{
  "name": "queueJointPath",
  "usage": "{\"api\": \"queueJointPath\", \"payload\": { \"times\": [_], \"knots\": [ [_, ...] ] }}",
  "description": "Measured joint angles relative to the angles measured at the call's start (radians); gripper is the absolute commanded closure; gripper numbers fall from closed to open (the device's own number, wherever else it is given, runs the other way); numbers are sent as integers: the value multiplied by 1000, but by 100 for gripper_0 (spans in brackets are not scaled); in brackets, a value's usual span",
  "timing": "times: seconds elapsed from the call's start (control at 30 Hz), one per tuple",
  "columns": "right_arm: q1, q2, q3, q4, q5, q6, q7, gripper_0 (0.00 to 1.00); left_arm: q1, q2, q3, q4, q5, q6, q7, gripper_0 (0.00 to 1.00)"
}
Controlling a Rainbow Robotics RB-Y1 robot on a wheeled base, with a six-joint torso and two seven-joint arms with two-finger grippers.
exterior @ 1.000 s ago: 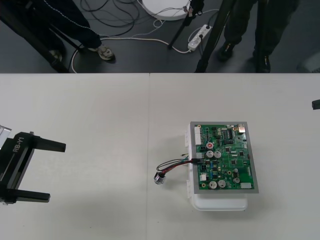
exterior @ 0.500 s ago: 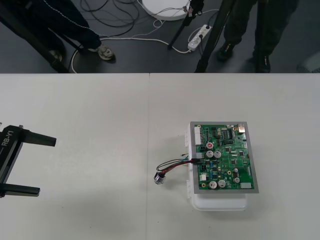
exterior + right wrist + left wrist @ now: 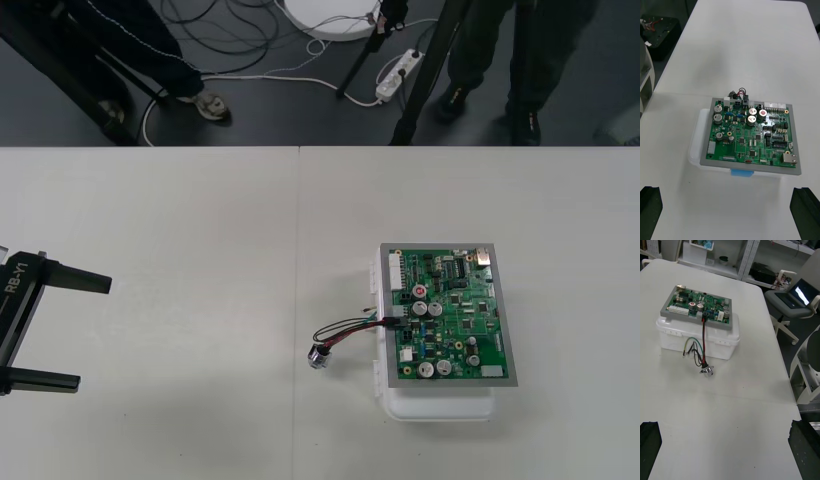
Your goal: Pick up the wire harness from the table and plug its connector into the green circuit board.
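Front view: the left hand (image 3: 94,332) is being held spread at the worktop's (image 3: 200,230) left edge, and the harness (image 3: 345,330) is being shown plugged into the green circuit board (image 3: 450,315). Right wrist view: the right hand (image 3: 728,212) is being held spread, facing the board. Left wrist view: the socket (image 3: 706,370) is being seen lying on the worktop.

place: lab | evidence: tripod legs (image 3: 421,90), power strip (image 3: 398,70), cables (image 3: 250,20) on floor (image 3: 280,115)

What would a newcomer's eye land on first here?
The green circuit board on its white base, right of the table's middle. A thin wire harness runs from its plug on the board's left edge down to a metal socket lying on the table. The left gripper sits open at the table's left edge.
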Motion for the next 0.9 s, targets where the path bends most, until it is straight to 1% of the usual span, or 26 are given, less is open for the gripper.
{"api": "queueJointPath", "payload": {
  "times": [0.9],
  "knots": [
    [0, 0, 0, 18, -20, 0, 7, 0, 0, 0, 0, 0, -2, 0, 0, 0]
  ]
}}
